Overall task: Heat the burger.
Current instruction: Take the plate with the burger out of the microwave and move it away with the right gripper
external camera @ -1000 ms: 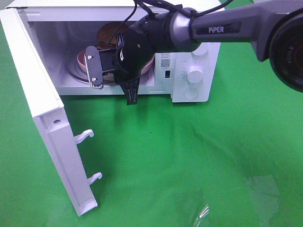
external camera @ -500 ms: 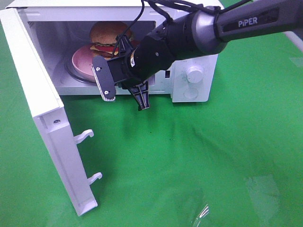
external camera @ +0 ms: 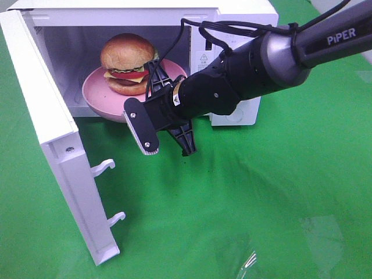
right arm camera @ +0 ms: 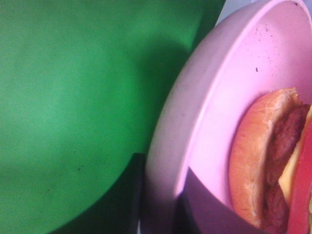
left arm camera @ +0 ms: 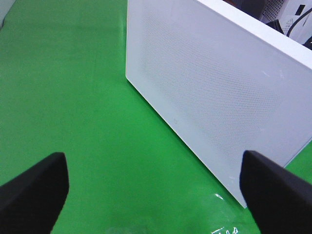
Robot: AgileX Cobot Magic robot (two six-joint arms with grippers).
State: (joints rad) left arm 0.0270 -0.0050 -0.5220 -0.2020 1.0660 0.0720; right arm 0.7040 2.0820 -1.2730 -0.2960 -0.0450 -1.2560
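**Plate and burger at the microwave mouth, held by my right claw**

Step in hand: I judge this to be the carrying of the burger (external camera: 127, 63) on its plate (external camera: 96, 93) through the microwave (external camera: 235, 23) opening. The plate is coming out: it sat deeper in the cavity in the earlier pictures.

Right claw (external camera: 156, 104): clamped on the near rim of the plate. In the right wrist view the plate (right arm camera: 195, 122) rim runs between my dark fingers (right arm camera: 204, 204), one inside the rim and one outside. The burger (right arm camera: 263, 161) sits just beyond that grip.

Left claw (left arm camera: 151, 195): jaws wide apart, holding nothing, looking at the outer face of the open door (left arm camera: 214, 92) from a little way off over the green cloth (left arm camera: 63, 83).

Position: the plate is part inside the cavity, its near edge over the front sill. The door (external camera: 55, 151) stands swung wide on the left.

Orientation: the burger stands upright, bun crown up, layers level, roughly centred on the plate. It is round, so its only marked axis is the vertical stacking axis. The plate looks close to level.

Next move calls for: keeping the plate flat so the stack does not slide, and clearing my wrist past the right door frame.
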